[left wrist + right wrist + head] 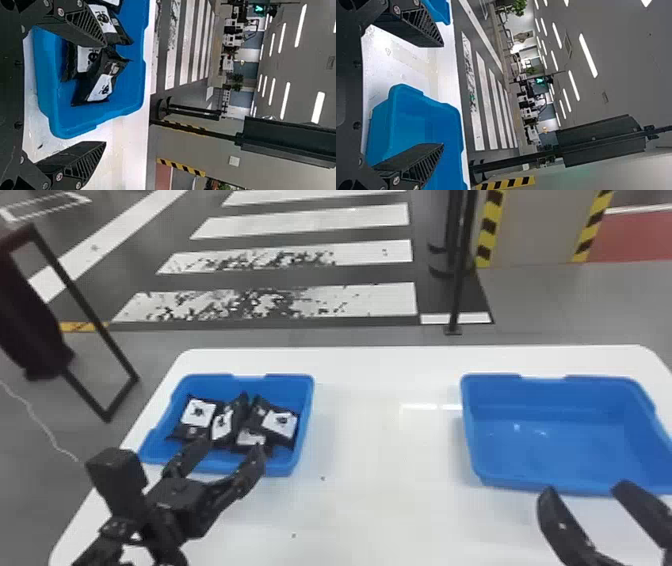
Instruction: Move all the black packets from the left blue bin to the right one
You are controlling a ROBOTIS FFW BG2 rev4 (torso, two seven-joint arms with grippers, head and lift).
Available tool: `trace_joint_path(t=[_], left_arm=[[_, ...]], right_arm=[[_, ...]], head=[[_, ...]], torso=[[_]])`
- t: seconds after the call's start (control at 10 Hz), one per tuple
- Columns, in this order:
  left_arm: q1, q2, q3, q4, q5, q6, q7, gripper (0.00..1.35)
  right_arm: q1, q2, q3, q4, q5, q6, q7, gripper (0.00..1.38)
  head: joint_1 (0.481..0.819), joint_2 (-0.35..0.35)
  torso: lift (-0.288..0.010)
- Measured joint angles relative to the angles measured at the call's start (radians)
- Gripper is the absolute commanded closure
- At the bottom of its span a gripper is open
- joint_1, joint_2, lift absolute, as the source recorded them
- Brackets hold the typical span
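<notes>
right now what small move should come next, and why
I'd probably ease the left gripper forward and down onto a black packet: its fingers are open and empty near the left bin, where packets lie, while the right bin holds none.

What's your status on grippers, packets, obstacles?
Left gripper open near left bin. Right gripper open near right bin. Packets in left bin, overlapping; might snag.

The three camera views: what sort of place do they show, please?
Probably an indoor test hall or showroom made up partly like a street: white crossing stripes lie on the floor, yellow-and-black hazard bands mark upright edges, and long lights run along the ceiling.
</notes>
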Motion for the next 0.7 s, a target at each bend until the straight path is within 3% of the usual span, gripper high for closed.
trace_joint_path(t=[0.5,0.7], left_arm=[[-0.221,0.031,0.021,0.184,0.002,0.077,-0.001,0.16],[-0.318,0.062,-0.006,0.287,0.009,0.128,-0.030,0.16]], right_arm=[[-0.002,0.000,0.000,0.005,-0.004,0.000,0.000,0.13],[-0.001,0.000,0.000,0.007,-0.006,0.000,0.000,0.13]], head=[[0.695,0.190],[0.695,0.182]], torso=[[-0.140],[-0.140]])
